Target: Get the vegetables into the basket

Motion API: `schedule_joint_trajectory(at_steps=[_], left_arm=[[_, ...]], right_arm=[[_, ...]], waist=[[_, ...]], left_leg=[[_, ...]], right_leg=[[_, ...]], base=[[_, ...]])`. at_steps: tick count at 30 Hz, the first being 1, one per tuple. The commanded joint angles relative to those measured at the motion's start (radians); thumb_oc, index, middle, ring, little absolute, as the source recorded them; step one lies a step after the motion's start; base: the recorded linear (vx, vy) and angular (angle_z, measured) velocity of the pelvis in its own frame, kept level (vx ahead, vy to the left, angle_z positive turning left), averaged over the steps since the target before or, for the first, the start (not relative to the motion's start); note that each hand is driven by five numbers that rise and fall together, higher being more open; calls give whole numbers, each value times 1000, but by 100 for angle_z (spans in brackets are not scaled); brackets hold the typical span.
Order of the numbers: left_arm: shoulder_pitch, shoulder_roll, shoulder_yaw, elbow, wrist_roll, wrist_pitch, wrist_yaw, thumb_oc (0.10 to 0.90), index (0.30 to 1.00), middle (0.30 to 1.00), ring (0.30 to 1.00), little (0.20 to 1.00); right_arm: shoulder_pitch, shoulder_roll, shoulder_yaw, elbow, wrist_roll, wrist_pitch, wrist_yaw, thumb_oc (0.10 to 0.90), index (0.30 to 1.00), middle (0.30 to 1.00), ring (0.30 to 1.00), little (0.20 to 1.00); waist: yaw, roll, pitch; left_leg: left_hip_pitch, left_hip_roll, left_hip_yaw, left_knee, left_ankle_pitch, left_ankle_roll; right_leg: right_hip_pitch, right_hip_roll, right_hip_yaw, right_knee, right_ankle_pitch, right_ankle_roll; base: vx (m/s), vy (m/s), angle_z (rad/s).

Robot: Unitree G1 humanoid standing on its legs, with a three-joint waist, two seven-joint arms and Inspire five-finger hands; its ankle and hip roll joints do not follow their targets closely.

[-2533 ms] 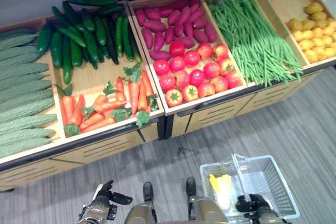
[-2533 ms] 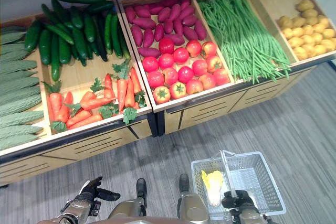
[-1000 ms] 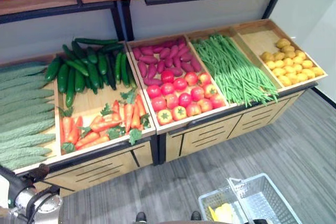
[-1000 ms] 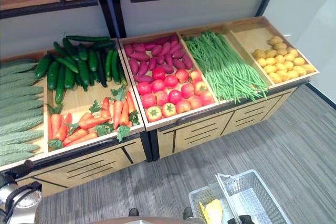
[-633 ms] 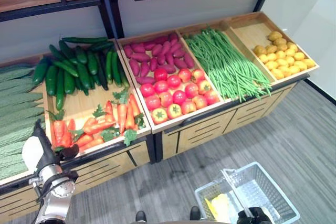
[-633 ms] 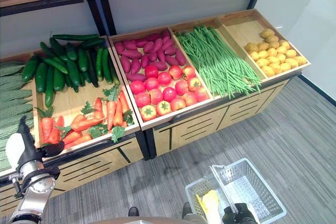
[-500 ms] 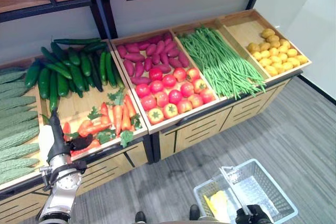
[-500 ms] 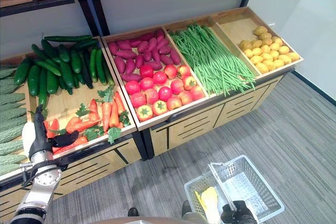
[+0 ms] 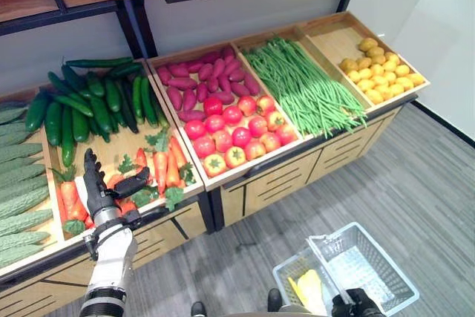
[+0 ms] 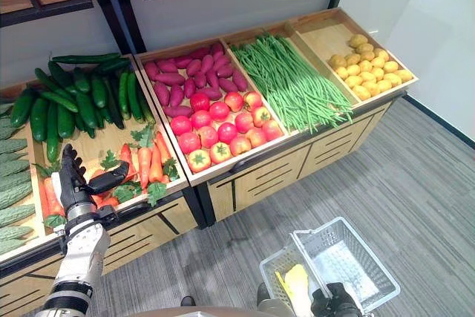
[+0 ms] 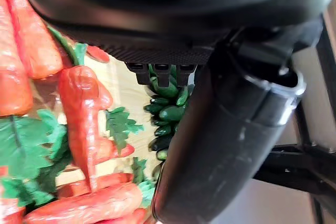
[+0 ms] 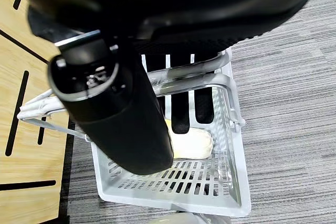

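A: We see the left hand (image 9: 100, 192) raised over the carrots (image 9: 159, 172), fingers straight and spread, thumb jutting toward three o'clock, nothing in it. Do we agree?

B: We do. In the left wrist view the thumb stands clear of the fingers, with carrots (image 11: 84, 114) and their green tops lying just past them. We cannot tell whether the hand touches any of them.

A: And the right hand (image 10: 335, 302)?

B: We find it at five o'clock in the head views, low at the edge, with the handle of the white basket (image 10: 356, 257) under it. In the right wrist view its fingers (image 12: 184, 111) curl round that wire handle (image 12: 194, 77), so it grips the basket.

A: Inside the basket we see one pale yellow vegetable (image 10: 298, 281), lying at the end near the hand; we cannot name its kind.

B: Outward from the carrots, we have cucumbers (image 9: 93, 98) at twelve o'clock in the same crate, and bitter gourds (image 9: 18, 183) at nine o'clock.

A: At three o'clock the next crate holds tomatoes (image 9: 234, 135) in front and purple sweet potatoes (image 9: 197, 83) behind. Further toward two o'clock lie green beans (image 9: 304, 87), then yellow potatoes (image 9: 378, 76) in the last crate.

B: The basket hangs over grey floor (image 9: 415, 183), well apart from the crates.
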Motion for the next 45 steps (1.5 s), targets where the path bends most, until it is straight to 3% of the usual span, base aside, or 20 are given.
schedule_joint_trajectory(at_steps=[1, 19, 21, 22, 23, 24, 29, 33, 35, 37, 39, 45], left_arm=[[-141, 97, 0, -22, 75, -63, 24, 900, 1000, 1000, 1000, 1000], [-274, 176, -84, 208, 247, 56, 93, 900, 1000, 1000, 1000, 1000], [-283, 186, -91, 263, 270, 77, 100, 790, 846, 846, 846, 846], [-285, 191, -92, 284, 284, 89, 104, 598, 577, 577, 577, 577], [-290, 193, -95, 308, 292, 103, 110, 465, 391, 391, 391, 391], [-295, 191, -94, 334, 292, 113, 111, 400, 300, 300, 300, 300], [-291, 201, -103, 418, 352, 211, 37, 400, 300, 300, 300, 300], [-291, 201, -78, 431, 353, 219, 62, 400, 300, 300, 300, 300], [-314, 223, -40, 327, 357, 180, 159, 400, 300, 300, 300, 300], [-319, 230, -31, 289, 362, 169, 185, 400, 300, 300, 300, 300], [-326, 255, -5, 154, 396, 136, 243, 400, 300, 300, 300, 300], [-283, 242, 24, -81, 411, 58, 222, 400, 300, 300, 300, 300]], right_arm=[[-43, -20, 43, -10, -10, -32, -16, 400, 300, 300, 300, 300], [-60, -22, 77, -33, 14, -35, -27, 400, 300, 300, 300, 300], [-61, -23, 79, -37, 16, -36, -29, 400, 300, 300, 300, 300], [-59, -22, 80, -40, 18, -37, -28, 400, 300, 300, 300, 300], [-57, -22, 81, -45, 16, -37, -28, 400, 300, 300, 300, 300], [-56, -22, 82, -45, 15, -37, -28, 400, 300, 300, 300, 300], [-59, -30, 79, -43, 10, -20, -14, 400, 300, 300, 300, 300], [-60, -26, 91, -59, -2, -20, -5, 400, 300, 300, 300, 300], [-57, -19, 97, -65, -1, -27, -5, 400, 300, 300, 300, 300], [-57, -18, 99, -62, 0, -30, -6, 400, 300, 300, 300, 300], [-54, -12, 101, -51, 5, -35, -9, 400, 300, 300, 300, 300], [-53, -9, 92, -43, 7, -43, -11, 400, 300, 300, 300, 300]], waist=[[-7, -66, -23], [-40, -74, 7], [-43, -76, 10], [-44, -76, 11], [-45, -77, 12], [-47, -77, 14], [-43, -70, 25], [-41, -70, 22], [-35, -76, 12], [-34, -77, 11], [-27, -82, 4], [-20, -85, -7]], left_leg=[[26, 33, -23, 1, -53, -30], [-8, 45, 2, 1, -42, -38], [-5, 46, 5, 1, -43, -38], [-4, 46, 6, 1, -44, -39], [-3, 46, 8, 1, -45, -39], [-1, 47, 10, 1, -45, -39], [0, 45, 4, 1, -46, -36], [9, 40, 5, 1, -53, -36], [17, 37, 2, 1, -59, -36], [18, 36, 0, 1, -60, -35], [21, 34, -7, 1, -64, -34], [27, 26, -14, 1, -70, -29]], right_leg=[[8, -95, 40, 4, 22, 85], [-55, -72, 80, 4, 35, 83], [-56, -69, 84, 4, 35, 82], [-56, -68, 86, 4, 35, 82], [-56, -67, 87, 4, 34, 82], [-56, -67, 87, 4, 34, 82], [-53, -67, 84, 4, 33, 81], [-45, -69, 83, 4, 30, 82], [-32, -73, 79, 4, 25, 83], [-29, -74, 77, 4, 24, 84], [-21, -79, 72, 4, 22, 85], [-7, -92, 63, 4, 22, 87]], base=[[15, -12, -8], [3, -6, -8], [10, 0, -2], [13, -1, -6], [14, 3, -10], [7, 7, -10], [9, 15, -4], [0, 0, 0], [0, 0, 0], [14, 0, 7], [7, -1, 3], [-6, 16, 7]])
